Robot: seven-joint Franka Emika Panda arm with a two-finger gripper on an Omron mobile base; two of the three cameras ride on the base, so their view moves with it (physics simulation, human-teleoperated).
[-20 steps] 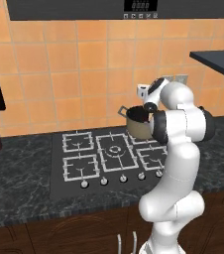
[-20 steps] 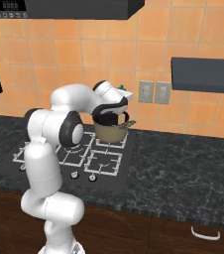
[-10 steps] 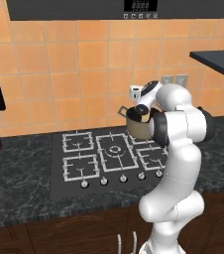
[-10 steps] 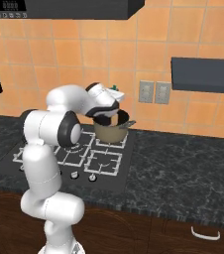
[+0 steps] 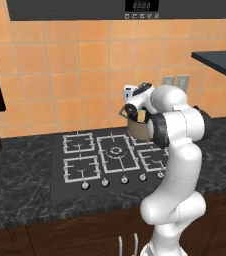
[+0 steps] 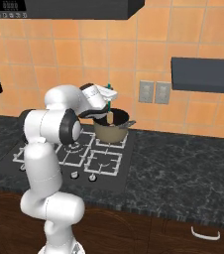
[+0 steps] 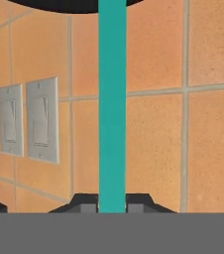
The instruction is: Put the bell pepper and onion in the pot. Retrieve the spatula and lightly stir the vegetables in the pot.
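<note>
Now fingers (image 7: pixel 112 207) clamp spatula (image 7: pixel 112 104), blade in pot (image 6: pixel 112 130); 2 wall switches (image 7: pixel 28 120) behind.

Orange square-tiled wall (image 5: pixel 60 85) fills the upper frame; a speckled black stone counter (image 6: pixel 183 163) crosses the middle, dark brown wooden cabinets (image 6: pixel 148 233) below, white wall switches (image 6: pixel 153 92) right of centre.

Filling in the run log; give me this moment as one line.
phase: stirring | gripper: shut on spatula | blade: in pot | pot: on stove
</note>
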